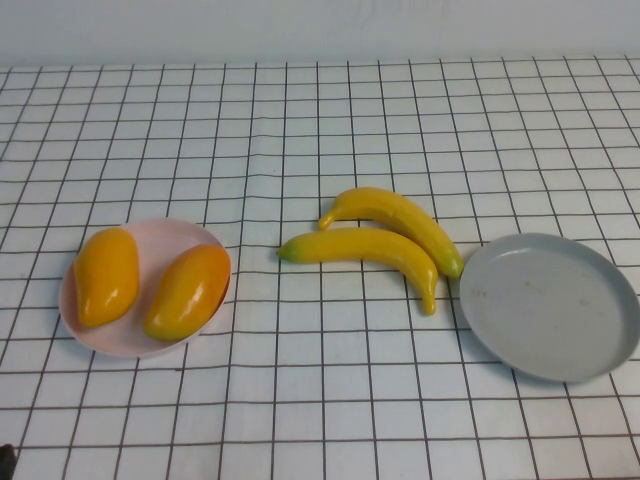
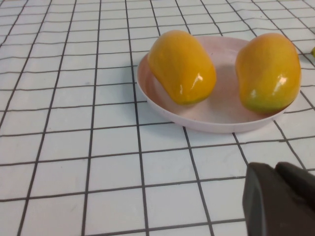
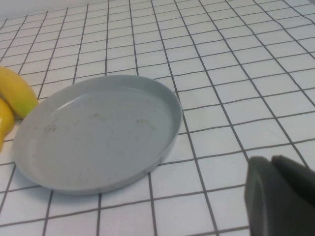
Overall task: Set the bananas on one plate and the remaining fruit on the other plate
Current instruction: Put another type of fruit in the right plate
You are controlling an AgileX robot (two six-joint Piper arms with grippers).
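Two bananas (image 1: 400, 215) (image 1: 365, 247) lie side by side on the cloth at mid table, just left of the empty grey plate (image 1: 550, 305). Two orange-yellow mango-like fruits (image 1: 105, 275) (image 1: 188, 292) lie in the pale pink plate (image 1: 150, 245) at the left. In the left wrist view, my left gripper (image 2: 275, 169) is shut and empty, well above the cloth, short of the pink plate (image 2: 221, 115) and its fruits (image 2: 182, 66) (image 2: 268, 71). In the right wrist view, my right gripper (image 3: 272, 162) is shut and empty, near the grey plate (image 3: 98, 130); one banana's greenish tip (image 3: 17, 93) shows beside that plate.
A white cloth with a black grid (image 1: 320, 120) covers the whole table, with a crease running down its middle. A pale wall runs along the far edge. Neither arm shows in the high view, apart from a dark bit at the bottom left corner (image 1: 5, 462).
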